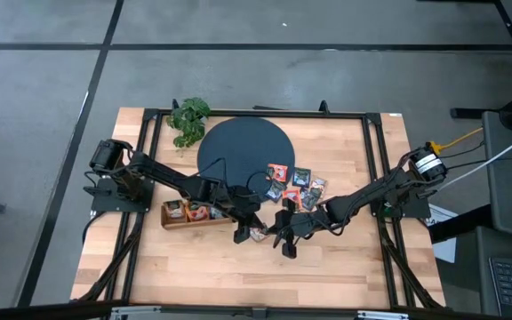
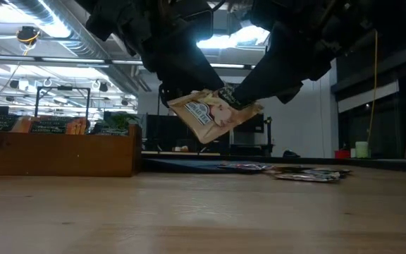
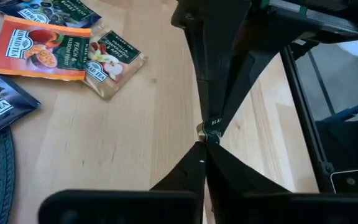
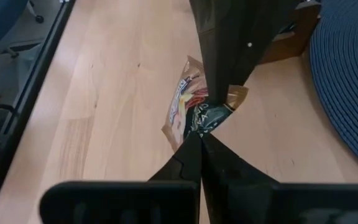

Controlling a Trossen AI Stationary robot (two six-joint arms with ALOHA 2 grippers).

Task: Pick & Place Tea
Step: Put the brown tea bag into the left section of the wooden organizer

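Grey floor surrounds the light wooden table (image 1: 327, 267), which carries a dark round mat (image 1: 238, 147), a wooden tray (image 1: 172, 221) of sachets beside it and a loose cluster of tea packets (image 1: 296, 187). Above the table's front middle, the left hand (image 1: 245, 233) and right hand (image 1: 284, 238) both pinch one tan sachet (image 2: 213, 113) by the same top edge, clear of the wood. It hangs tilted, its printed label facing the low camera.

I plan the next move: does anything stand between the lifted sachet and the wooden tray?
Nothing visible does. The sachet hangs above the table, gripped by both end effectors, left and right; bare wood lies toward the tray.
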